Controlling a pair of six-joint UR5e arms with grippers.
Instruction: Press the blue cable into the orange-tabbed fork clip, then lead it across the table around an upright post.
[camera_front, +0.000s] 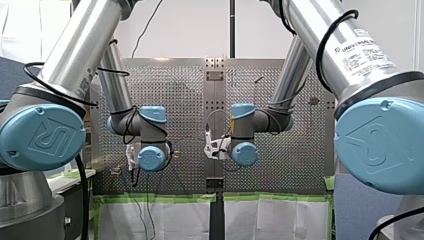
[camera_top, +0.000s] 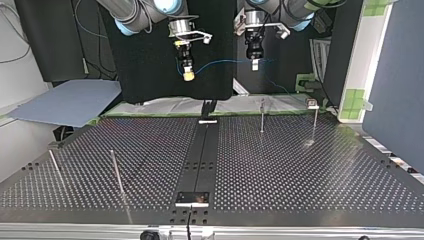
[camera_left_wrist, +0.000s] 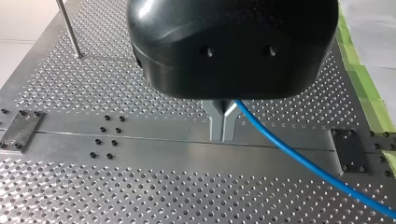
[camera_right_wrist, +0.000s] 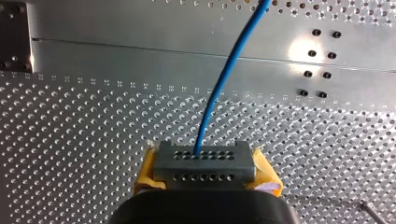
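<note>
blue and smooth, the round blue cable (camera_left_wrist: 299, 157) hangs in a shallow sag between the two grippers, well above the worktop (camera_top: 300, 170), a dull metal plate pricked all over with small holes and split by a darker strip down its middle. thin, shiny upright posts (camera_top: 262, 116) stand on it, apart from the cable.

my left gripper (camera_left_wrist: 223, 136), a rounded black shell with flat metal fingers, has its jaws pinched together to a narrow wedge. the cable comes out at their base and runs off to one side.

my right gripper (camera_right_wrist: 204, 161) has its jaws closed as well: yellow pads (camera_right_wrist: 149, 170) sit either side of a grey block dotted with rows of little holes. the cable rises out of the block's middle and curves away over the plate.
</note>
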